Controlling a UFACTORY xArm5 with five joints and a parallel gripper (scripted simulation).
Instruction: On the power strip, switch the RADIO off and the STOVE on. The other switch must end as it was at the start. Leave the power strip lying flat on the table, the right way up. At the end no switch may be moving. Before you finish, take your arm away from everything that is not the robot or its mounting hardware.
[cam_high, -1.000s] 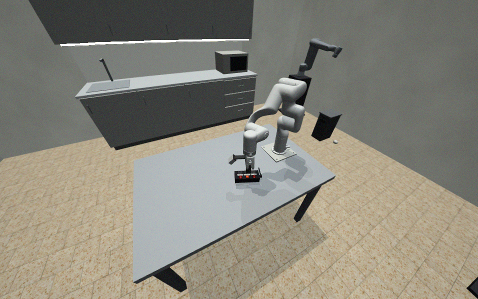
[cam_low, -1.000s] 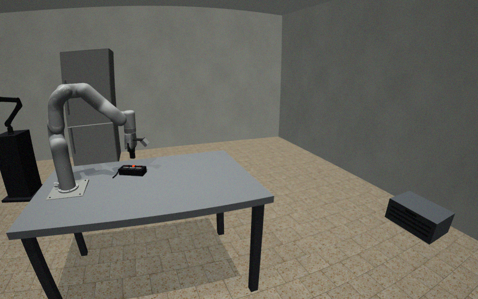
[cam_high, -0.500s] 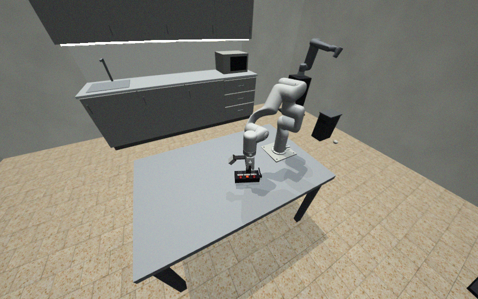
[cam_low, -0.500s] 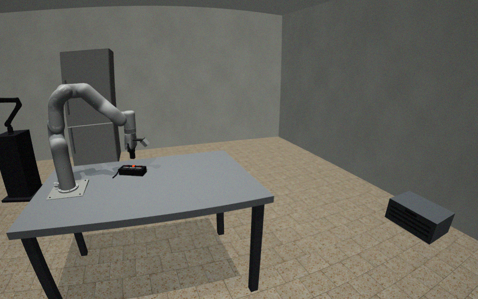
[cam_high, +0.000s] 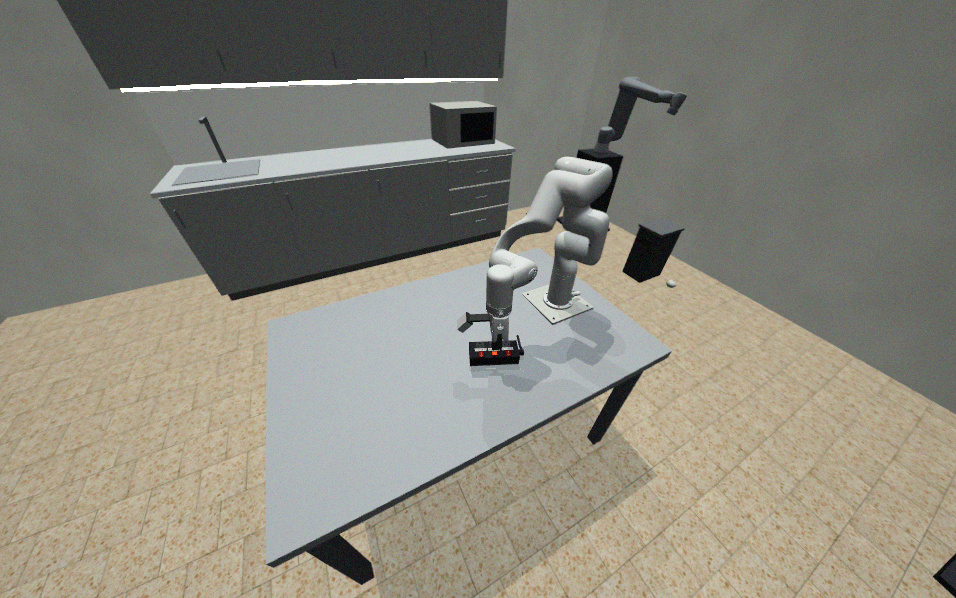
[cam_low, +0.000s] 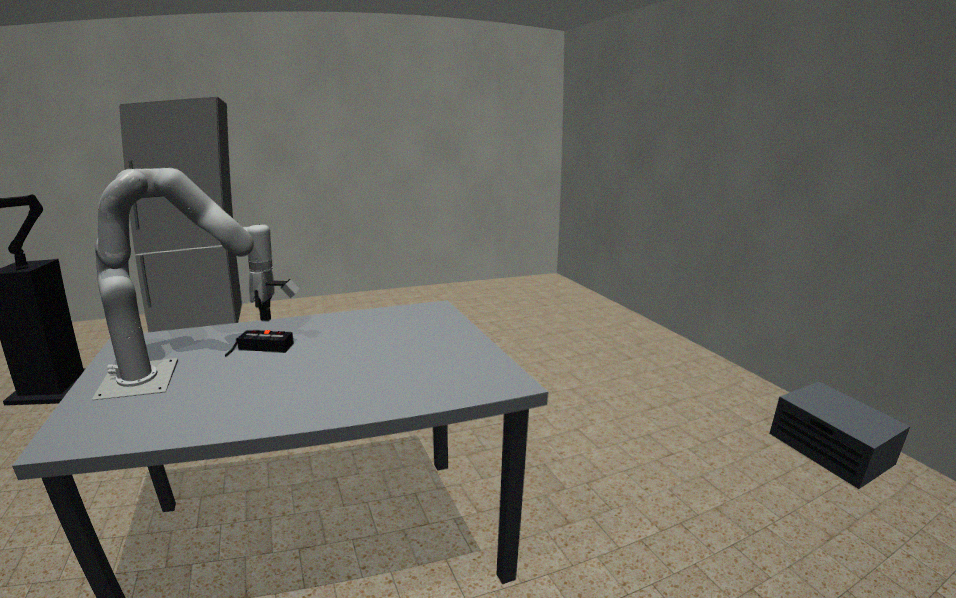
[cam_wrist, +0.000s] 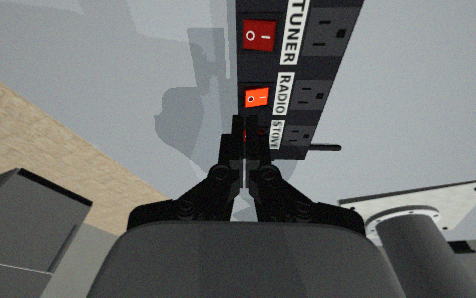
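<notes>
A black power strip (cam_wrist: 290, 75) lies flat on the grey table, also seen in the top view (cam_high: 495, 352) and the exterior view (cam_low: 265, 340). It has three red rocker switches. The TUNER switch (cam_wrist: 259, 35) is dark red. The RADIO switch (cam_wrist: 257, 97) glows bright orange-red. The STOVE switch is mostly hidden behind my fingertips. My gripper (cam_wrist: 244, 130) is shut with nothing in it, pointing down just over the RADIO switch; I cannot tell whether it touches. The gripper also shows in the top view (cam_high: 497, 337).
The arm's base plate (cam_high: 558, 306) is bolted to the table behind the strip. A short black cable stub (cam_wrist: 324, 147) sticks out of the strip's near end. A dark box (cam_low: 837, 432) lies on the floor far to the right.
</notes>
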